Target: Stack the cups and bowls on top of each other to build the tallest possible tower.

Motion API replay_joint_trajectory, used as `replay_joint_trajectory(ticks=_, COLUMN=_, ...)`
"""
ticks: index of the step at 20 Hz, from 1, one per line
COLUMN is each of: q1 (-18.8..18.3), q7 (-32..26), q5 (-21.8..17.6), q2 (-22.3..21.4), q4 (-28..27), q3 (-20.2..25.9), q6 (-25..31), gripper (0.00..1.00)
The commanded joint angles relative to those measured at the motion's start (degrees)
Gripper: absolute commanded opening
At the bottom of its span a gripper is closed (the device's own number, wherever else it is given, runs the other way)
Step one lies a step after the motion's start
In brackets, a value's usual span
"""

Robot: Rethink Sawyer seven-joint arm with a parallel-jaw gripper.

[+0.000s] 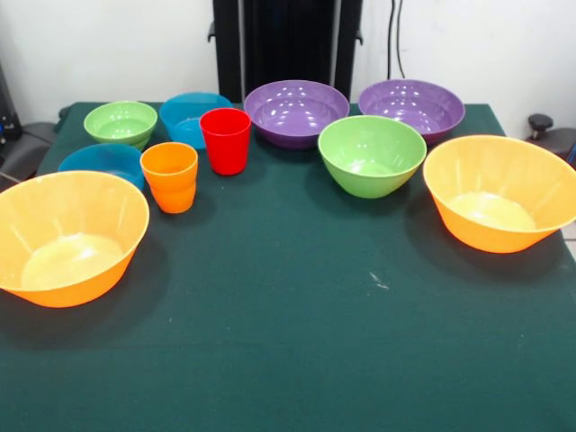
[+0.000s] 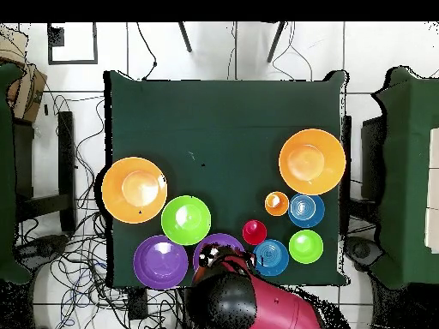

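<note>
Ten plastic vessels stand separately on the dark green table (image 1: 297, 342), none nested in another, so no tower exists yet. In the front view, one large orange bowl (image 1: 67, 236) sits at the near left and the other large orange bowl (image 1: 502, 192) at the right, well apart. Between them, toward the far edge, the medium green bowl (image 1: 372, 155) stands just in front of the two purple bowls: one purple bowl (image 1: 296, 112) near the middle, the second purple bowl (image 1: 411, 109) to its right. The red cup (image 1: 225, 140) stands upright beside the ridged orange cup (image 1: 169, 176), which is slightly nearer the camera and to the left. Behind the cups lie a blue bowl (image 1: 187, 117) and the small green bowl (image 1: 121, 123); a second blue bowl (image 1: 102, 163) sits partly hidden behind the left orange bowl's rim.

No brand, label or writing can be read on any piece.

From overhead, the red and black arm (image 2: 249, 300) reaches in at the bottom edge, covering part of one purple bowl. The gripper itself is visible only in the overhead view, above that purple bowl, and I cannot tell whether it is open or closed, or whether it has anything in it.
</note>
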Motion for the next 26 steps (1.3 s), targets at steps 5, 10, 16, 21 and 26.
replay_joint_trajectory(ticks=5, q1=1.32, q7=4.94, q5=-5.11, q2=15.14, q4=-5.35, q3=4.51, q6=-10.38, gripper=1.0)
replay_joint_trajectory(ticks=10, q1=0.59, q7=4.75, q5=-5.65, q2=19.33, q4=-6.08, q3=4.64, q6=-14.47, gripper=1.0)
replay_joint_trajectory(ticks=16, q1=-1.27, q7=3.69, q5=-6.57, q2=21.36, q4=-6.39, q3=5.63, q6=-16.4, gripper=1.0)
replay_joint_trajectory(ticks=21, q1=-1.61, q7=3.84, q5=-6.61, q2=21.96, q4=-6.98, q3=6.29, q6=-16.54, gripper=1.0)
replay_joint_trajectory(ticks=26, q1=-0.97, q7=3.97, q5=-6.86, q2=20.09, q4=-6.85, q3=6.22, q6=-15.85, gripper=1.0)
